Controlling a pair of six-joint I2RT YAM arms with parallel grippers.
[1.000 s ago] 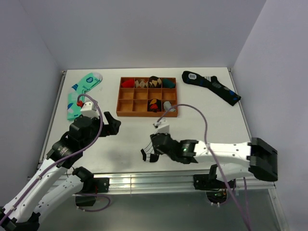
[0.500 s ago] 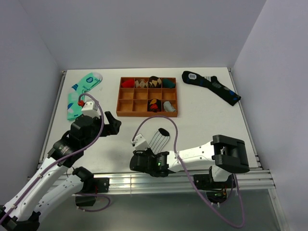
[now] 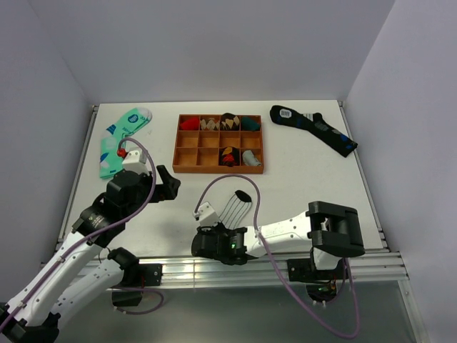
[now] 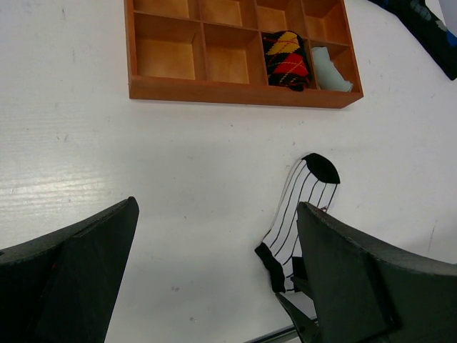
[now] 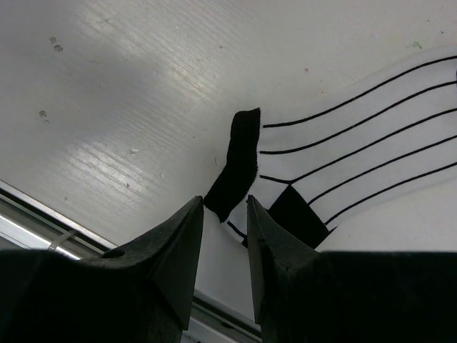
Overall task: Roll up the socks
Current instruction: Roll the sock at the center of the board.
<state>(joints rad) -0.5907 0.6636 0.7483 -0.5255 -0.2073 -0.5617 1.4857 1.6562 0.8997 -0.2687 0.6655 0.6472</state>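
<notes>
The white sock with thin black stripes (image 3: 233, 206) lies flat near the table's front edge, its black toe pointing at the tray and its black cuff nearest me. My right gripper (image 3: 216, 233) sits low at the cuff end. In the right wrist view its fingers (image 5: 223, 201) stand a narrow gap apart, and the cuff's corner (image 5: 235, 168) shows between the tips. My left gripper (image 3: 168, 184) hovers wide open to the left of the sock (image 4: 300, 211), holding nothing (image 4: 216, 207).
A wooden compartment tray (image 3: 218, 168) with several rolled socks stands at mid-back. A mint green sock (image 3: 121, 136) lies at the back left, and a long black sock with blue patches (image 3: 314, 128) at the back right. The metal rail (image 3: 214, 268) runs along the near edge.
My right arm has swung left and back toward the near edge, and the striped sock now lies stretched out. Its jaws have narrowed. The left arm has barely moved.
</notes>
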